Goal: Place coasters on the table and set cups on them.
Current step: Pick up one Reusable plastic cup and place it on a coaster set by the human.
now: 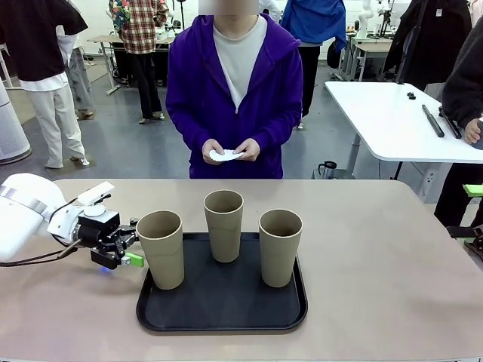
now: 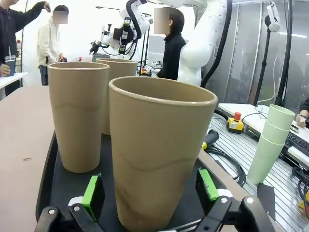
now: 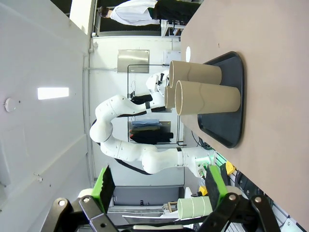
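Three tall greyish-tan cups stand on a black tray (image 1: 219, 303) on the beige table (image 1: 377, 256): left cup (image 1: 159, 249), middle cup (image 1: 224, 225), right cup (image 1: 280, 246). My left gripper (image 1: 138, 255) is beside the left cup, about halfway up. In the left wrist view that gripper (image 2: 149, 189) is open and straddles the nearest cup (image 2: 159, 145), its green pads (image 2: 91, 191) close beside the wall. My right gripper (image 3: 159, 186) is open with nothing between its fingers, far from the cups (image 3: 207, 99). A person at the far side holds white coasters (image 1: 225, 155) in both hands.
A white-topped table (image 1: 392, 124) with black items stands at the back right. There is bare table to the right and front of the tray. Stacked pale green cups (image 2: 268, 142) stand off the table beside the left arm. Other people stand behind.
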Action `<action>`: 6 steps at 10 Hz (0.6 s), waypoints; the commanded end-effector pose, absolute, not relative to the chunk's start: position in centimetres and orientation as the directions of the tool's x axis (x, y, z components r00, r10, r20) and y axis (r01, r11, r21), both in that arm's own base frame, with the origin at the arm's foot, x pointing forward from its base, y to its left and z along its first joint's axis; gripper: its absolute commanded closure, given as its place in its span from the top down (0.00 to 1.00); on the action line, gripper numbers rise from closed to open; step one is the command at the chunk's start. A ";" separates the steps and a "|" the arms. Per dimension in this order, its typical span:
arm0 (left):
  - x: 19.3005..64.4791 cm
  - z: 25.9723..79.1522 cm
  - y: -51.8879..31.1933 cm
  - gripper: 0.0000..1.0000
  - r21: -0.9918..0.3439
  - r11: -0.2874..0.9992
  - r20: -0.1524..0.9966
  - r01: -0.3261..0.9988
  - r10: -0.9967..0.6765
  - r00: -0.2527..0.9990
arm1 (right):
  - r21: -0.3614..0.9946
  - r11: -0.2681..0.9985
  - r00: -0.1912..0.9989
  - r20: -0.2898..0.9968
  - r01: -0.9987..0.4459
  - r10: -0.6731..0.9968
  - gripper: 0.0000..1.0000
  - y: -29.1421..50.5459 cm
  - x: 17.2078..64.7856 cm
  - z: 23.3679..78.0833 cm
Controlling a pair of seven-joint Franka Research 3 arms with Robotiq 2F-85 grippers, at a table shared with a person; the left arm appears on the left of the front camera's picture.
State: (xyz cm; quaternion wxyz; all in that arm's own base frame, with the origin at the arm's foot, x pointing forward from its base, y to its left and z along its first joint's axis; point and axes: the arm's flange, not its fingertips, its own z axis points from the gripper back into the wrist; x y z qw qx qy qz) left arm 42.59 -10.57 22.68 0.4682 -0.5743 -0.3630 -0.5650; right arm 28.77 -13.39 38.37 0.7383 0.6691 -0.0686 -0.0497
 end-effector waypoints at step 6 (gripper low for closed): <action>41.8 21.7 -14.3 1.00 -0.074 -0.394 0.995 0.916 -0.093 0.040 | 0.996 0.091 0.984 0.041 -0.026 -0.172 1.00 -13.4 28.9 38.5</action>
